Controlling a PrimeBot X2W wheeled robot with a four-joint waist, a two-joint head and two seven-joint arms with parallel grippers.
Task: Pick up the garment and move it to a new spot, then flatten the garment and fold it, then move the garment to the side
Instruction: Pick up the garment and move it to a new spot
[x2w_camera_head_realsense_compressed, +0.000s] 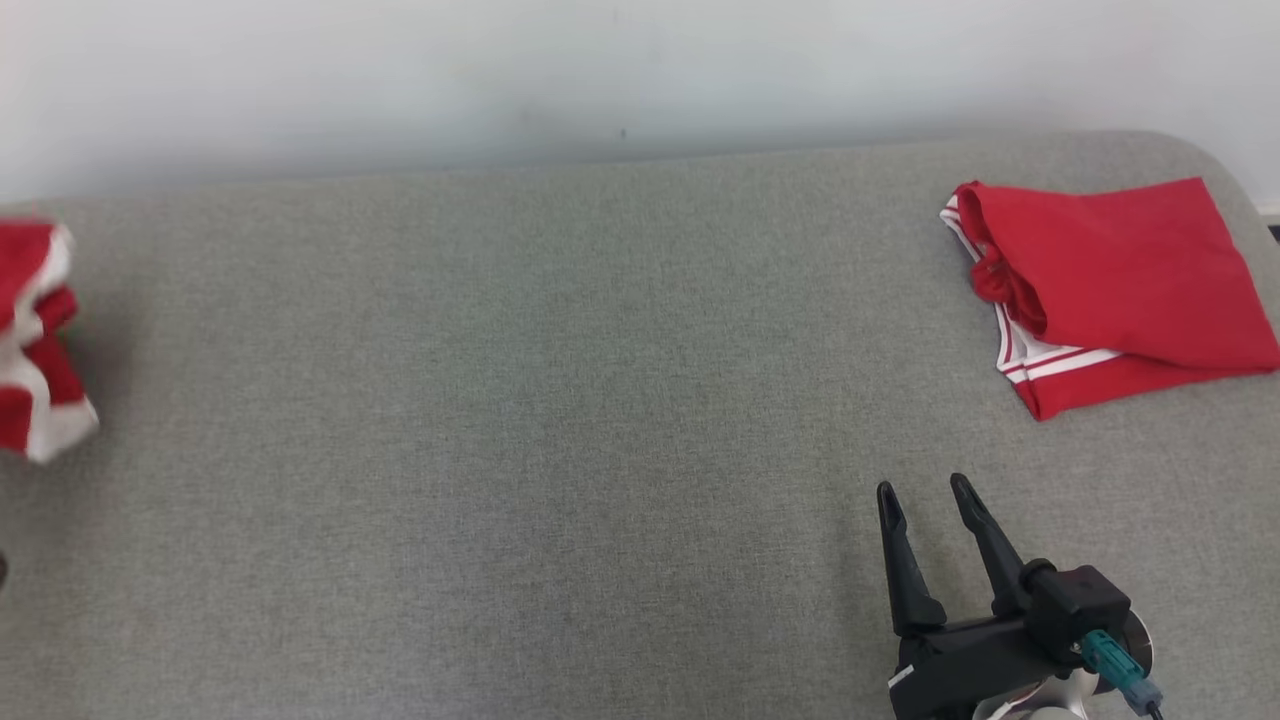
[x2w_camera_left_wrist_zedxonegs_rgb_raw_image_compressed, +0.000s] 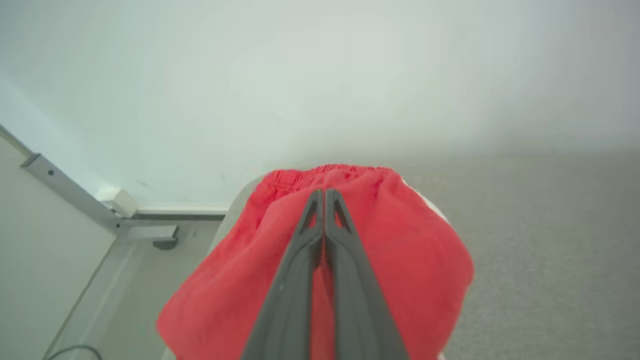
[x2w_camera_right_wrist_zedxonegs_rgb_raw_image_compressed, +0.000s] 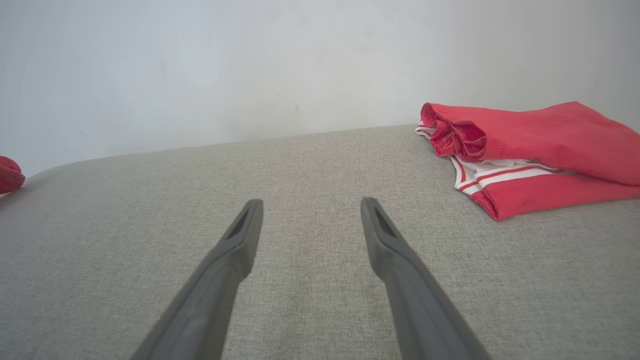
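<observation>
The garment (x2w_camera_head_realsense_compressed: 35, 340), a crumpled red-and-white bundle, hangs at the far left edge of the head view, above the grey surface (x2w_camera_head_realsense_compressed: 560, 420). In the left wrist view the left end effector (x2w_camera_left_wrist_zedxonegs_rgb_raw_image_compressed: 325, 197) has its fingers pressed together with red cloth showing in the slit between them, so it looks clamped on the fabric. The right end effector (x2w_camera_head_realsense_compressed: 922, 487), lower right, stands apart and empty. A folded red garment (x2w_camera_head_realsense_compressed: 1120, 290) lies upper right. Only the grasp and lift seem made; relocating, flattening, folding and setting aside all remain.
</observation>
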